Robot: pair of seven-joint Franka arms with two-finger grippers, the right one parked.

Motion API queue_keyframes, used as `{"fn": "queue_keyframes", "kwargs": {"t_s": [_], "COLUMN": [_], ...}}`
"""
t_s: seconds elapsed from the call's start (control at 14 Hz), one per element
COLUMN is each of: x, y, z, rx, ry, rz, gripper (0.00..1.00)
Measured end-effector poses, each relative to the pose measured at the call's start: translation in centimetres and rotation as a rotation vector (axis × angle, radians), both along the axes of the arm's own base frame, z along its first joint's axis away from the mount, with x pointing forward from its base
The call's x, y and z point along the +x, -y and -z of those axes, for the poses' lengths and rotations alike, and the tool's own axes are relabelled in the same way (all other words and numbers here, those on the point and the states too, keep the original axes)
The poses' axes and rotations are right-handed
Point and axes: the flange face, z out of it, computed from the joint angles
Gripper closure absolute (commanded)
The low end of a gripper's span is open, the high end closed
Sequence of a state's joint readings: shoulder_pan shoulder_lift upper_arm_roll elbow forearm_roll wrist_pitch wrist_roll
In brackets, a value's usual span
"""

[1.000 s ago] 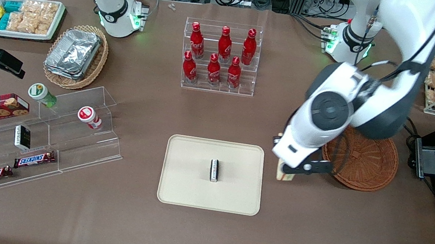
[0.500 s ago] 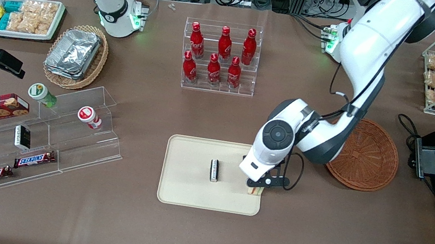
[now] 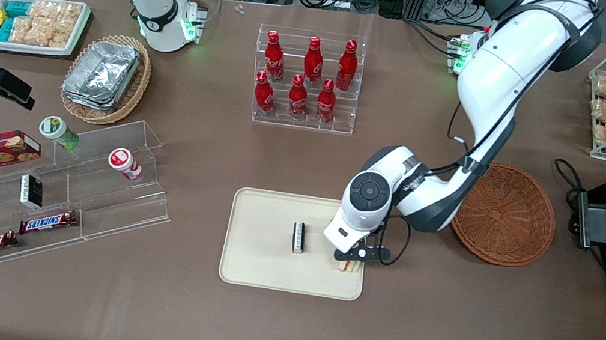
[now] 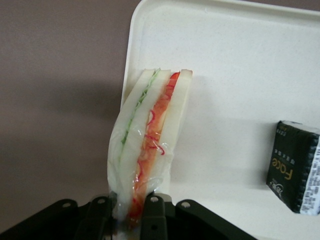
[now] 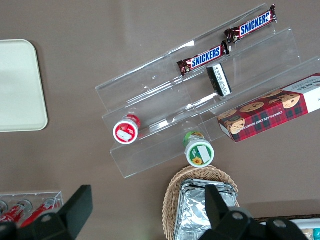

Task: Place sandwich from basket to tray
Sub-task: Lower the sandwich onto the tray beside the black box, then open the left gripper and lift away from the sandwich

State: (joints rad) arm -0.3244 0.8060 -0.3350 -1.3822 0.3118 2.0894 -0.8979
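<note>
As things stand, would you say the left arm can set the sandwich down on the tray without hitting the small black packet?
Probably yes. The gripper is shut on the sandwich over the tray, at its edge toward the basket. The black packet lies apart, with bare tray between.

Six red bottles [image 3: 305, 79], two Snickers bars [image 3: 19, 234], two wicker baskets [image 3: 505, 217], one sandwich [image 4: 150, 145], one tray [image 3: 263, 267]

The wrapped sandwich [image 4: 150, 150], showing red and green filling, is held upright by the gripper [image 3: 350, 258] over the cream tray [image 3: 257, 266] edge nearest the empty reddish-brown basket [image 3: 505, 217].
</note>
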Motion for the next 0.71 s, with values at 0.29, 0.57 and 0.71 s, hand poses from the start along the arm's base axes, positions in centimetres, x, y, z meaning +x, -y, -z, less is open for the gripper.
{"fn": "queue_keyframes", "kwargs": {"t_s": [0.29,0.57,0.71], "x": [0.00,0.15,0.32], "y": [0.11,0.17,0.21], "z": [0.37,0.11,-0.20], "rx": [0.013,0.012,0.009], "ry": [0.015,0.023,0.029], "rz": [0.002,0.002,-0.002], "gripper": [0.00,0.00,0.00]}}
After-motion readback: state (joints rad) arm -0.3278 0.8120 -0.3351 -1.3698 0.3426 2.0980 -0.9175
